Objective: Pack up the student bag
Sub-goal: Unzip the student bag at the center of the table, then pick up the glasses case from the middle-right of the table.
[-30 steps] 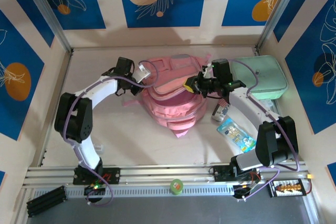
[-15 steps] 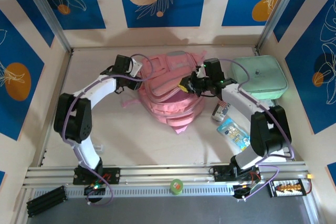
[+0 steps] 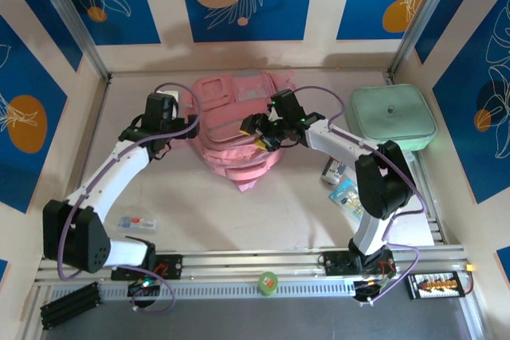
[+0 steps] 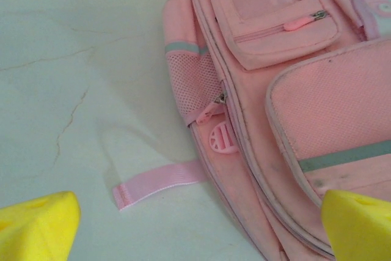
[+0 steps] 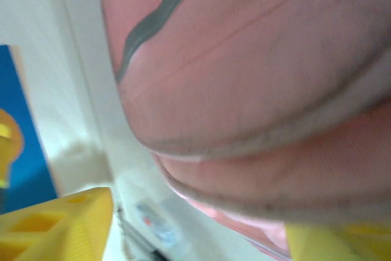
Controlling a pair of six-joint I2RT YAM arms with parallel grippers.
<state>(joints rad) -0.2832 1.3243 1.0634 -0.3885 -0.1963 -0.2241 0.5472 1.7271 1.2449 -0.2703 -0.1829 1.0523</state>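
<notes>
**Left gripper.** The left gripper (image 4: 198, 229) has its jaws set wide apart and holds nothing. In the left wrist view, one of its yellow fingertips (image 4: 38, 224) sits over bare table (image 4: 73, 90). The other sits over the lower front of the student bag (image 4: 293, 96). In the top view, the left gripper (image 3: 182, 121) hovers at the bag's left edge.

**Right gripper.** The right gripper (image 5: 195, 236) also has its jaws apart. In the right wrist view, the bulging pink fabric of the student bag (image 5: 256, 90) lies close in front of the camera, between the two yellow fingers (image 5: 58, 224). Whether either pad touches the fabric cannot be told. In the top view, the right gripper (image 3: 256, 129) sits over the bag's right half.

**Student bag.** The student bag (image 3: 223, 141) lies flat on the table (image 3: 263, 212), front side up, near the back wall and between the two arms.
- A loose pink strap (image 4: 160, 183) trails from its side onto the table.
- A mesh side pocket (image 4: 197, 84) and a round pink buckle (image 4: 221, 137) lie at its left edge.

**Surroundings.**
- A mint-green case (image 3: 394, 115) rests to the right of the bag, well apart from it.
- Two small packets (image 3: 348, 197) lie near the right arm.
- A flat packet (image 3: 137, 223) lies beside the left arm.
- A green tape roll (image 3: 268, 281) sits on the front rail.
</notes>
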